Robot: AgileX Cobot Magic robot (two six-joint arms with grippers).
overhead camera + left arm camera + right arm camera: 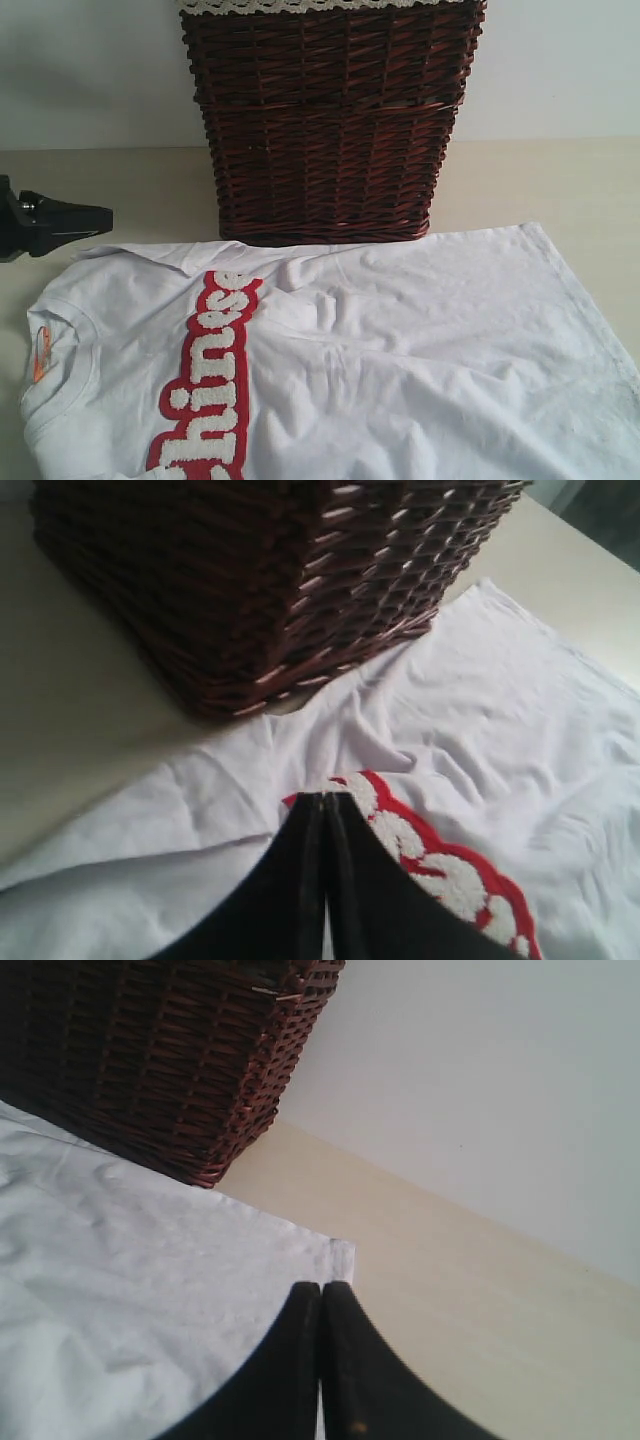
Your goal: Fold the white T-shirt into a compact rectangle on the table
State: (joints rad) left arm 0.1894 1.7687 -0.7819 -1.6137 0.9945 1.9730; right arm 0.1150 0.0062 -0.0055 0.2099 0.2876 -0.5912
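White T-shirt (400, 340) lies face-up and unfolded on the table (560, 180). Collar and orange tag (41, 352) are at the left arm's end, the hem at the right arm's end. Red-edged lettering (215, 370) runs across the chest.

Shirt is mostly flat with wrinkles mid-body. Its far edge lies at the foot of the wicker basket (330, 120). No fold made yet, so the task looks to be at its start.

Left gripper (325, 805): jaws pressed together. The exterior view puts it beside the far sleeve. In its wrist view the tips line up with the lettering's end. No cloth is visible between them, and they are held above the shirt, not touching it.

Right gripper (322, 1290): jaws pressed together, empty, tips high above the table, well clear of the hem corner (340, 1252). It is outside the exterior view.

Likely reason for the poses: one arm at each end of the far edge, staged to pinch it and fold lengthwise toward the near side.

Risk: the basket crowds that edge, so the fingers have little clearance.
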